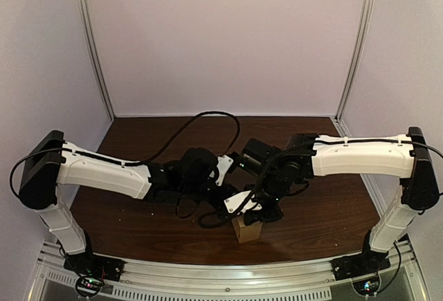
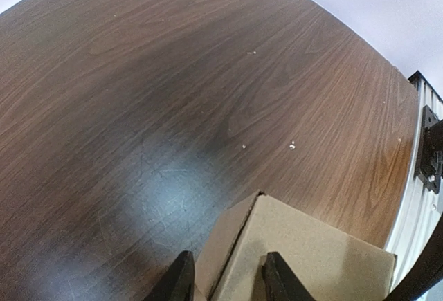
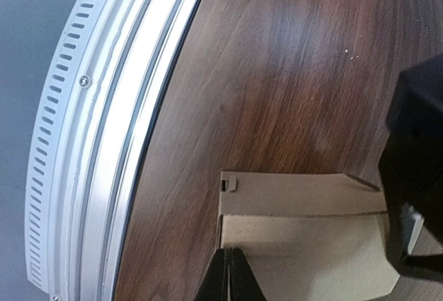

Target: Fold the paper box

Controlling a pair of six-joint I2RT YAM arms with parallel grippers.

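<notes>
The brown paper box [image 1: 247, 230] stands on the wooden table [image 1: 138, 218] near the front edge, between both arms. In the left wrist view, my left gripper [image 2: 228, 281] is open, its fingers [image 2: 181, 279] straddling the seam where the box's top panel [image 2: 311, 245] meets a side flap. In the right wrist view, my right gripper [image 3: 229, 277] is shut, its tips resting against the pale inner panel of the box [image 3: 304, 245] by a corner. A small locking tab [image 3: 229, 184] shows on the outer flap. The box's lower part is hidden.
The metal base rail [image 3: 90, 142] runs close along the table's front edge beside the box. The other arm's dark gripper body [image 3: 415, 169] crowds the right wrist view. A black arm mount [image 2: 429, 152] sits on the rail in the left wrist view.
</notes>
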